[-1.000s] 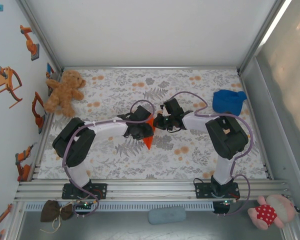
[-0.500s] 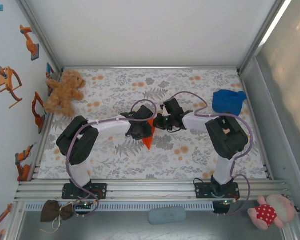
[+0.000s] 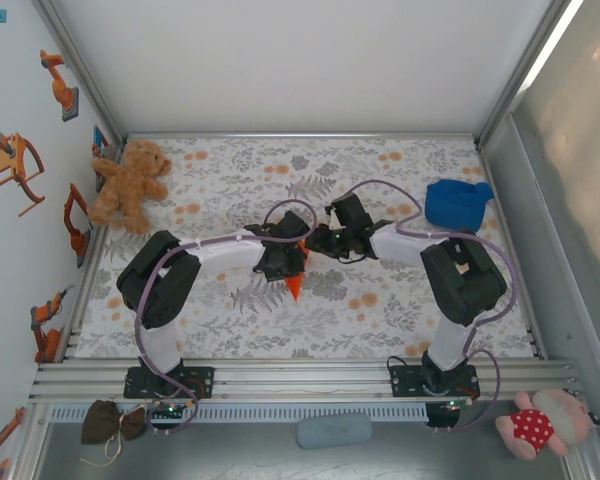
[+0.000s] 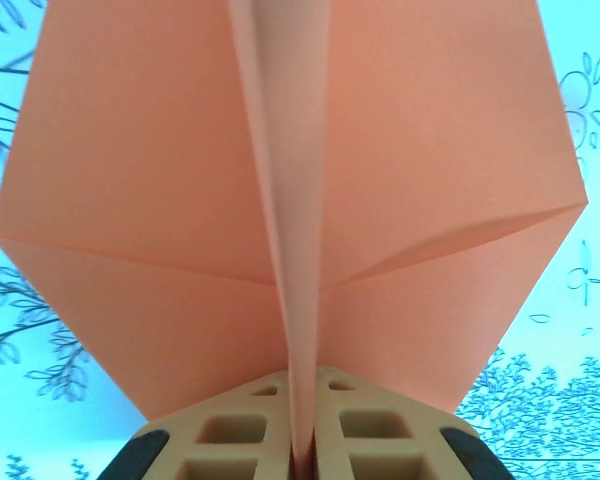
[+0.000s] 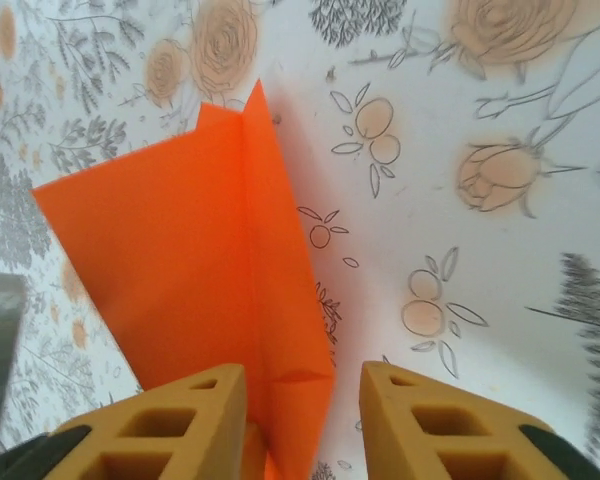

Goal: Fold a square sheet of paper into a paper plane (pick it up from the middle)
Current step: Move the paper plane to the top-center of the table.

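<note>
The square sheet of paper, bright orange, is folded into a creased, pointed paper plane (image 3: 294, 284) and lies at the middle of the floral table with its tip toward the near edge. My left gripper (image 3: 281, 262) is shut on its upright centre fold. In the left wrist view the fold (image 4: 298, 330) is pinched between the tan pads (image 4: 302, 405) and the wings (image 4: 130, 170) spread to both sides. My right gripper (image 3: 316, 241) is just right of it and open. In the right wrist view the paper (image 5: 200, 260) lies against the left finger (image 5: 190, 425), clear of the right finger (image 5: 425, 420).
A brown teddy bear (image 3: 130, 185) sits at the back left. A blue cloth lump (image 3: 457, 201) lies at the back right. A pink doll (image 3: 540, 422), a grey pad (image 3: 334, 431) and a brown pouch (image 3: 110, 421) lie beyond the near rail.
My left gripper has closed onto the paper's centre fold. My right gripper has opened and let go of the paper. The paper has shifted slightly.
</note>
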Motion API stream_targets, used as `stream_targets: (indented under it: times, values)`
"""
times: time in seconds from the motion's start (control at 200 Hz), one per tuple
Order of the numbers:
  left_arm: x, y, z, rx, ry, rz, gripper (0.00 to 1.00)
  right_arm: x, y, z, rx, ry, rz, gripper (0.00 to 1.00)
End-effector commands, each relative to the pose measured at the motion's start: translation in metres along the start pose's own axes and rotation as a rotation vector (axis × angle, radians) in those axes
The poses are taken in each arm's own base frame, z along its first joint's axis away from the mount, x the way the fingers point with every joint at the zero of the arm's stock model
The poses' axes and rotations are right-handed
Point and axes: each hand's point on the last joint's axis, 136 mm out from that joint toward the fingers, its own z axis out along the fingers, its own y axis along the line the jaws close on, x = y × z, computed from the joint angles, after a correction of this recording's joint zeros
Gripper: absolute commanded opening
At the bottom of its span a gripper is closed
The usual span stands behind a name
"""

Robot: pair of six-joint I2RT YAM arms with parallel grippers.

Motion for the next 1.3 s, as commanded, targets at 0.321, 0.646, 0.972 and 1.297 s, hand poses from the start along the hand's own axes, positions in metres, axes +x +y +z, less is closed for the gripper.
stream_targets:
  times: [0.321,0.646,0.972,1.297]
  values:
    - [-0.074,0.000,-0.040,-0.068,-0.130,0.176,0.11,-0.041,-0.051,-0.091,0.268,-0.293,-0.036,0.47]
    - [-0.136,-0.007,-0.009,-0.099,-0.125,0.211,0.12,-0.044,-0.072,-0.108,0.350,-0.323,-0.065,0.50]
    - [-0.162,-0.003,0.024,-0.164,-0.131,0.201,0.18,-0.043,-0.082,-0.102,0.358,-0.285,-0.058,0.50]
    - [-0.159,0.007,0.042,-0.218,-0.106,0.170,0.32,-0.042,-0.089,-0.092,0.348,-0.243,-0.046,0.48]
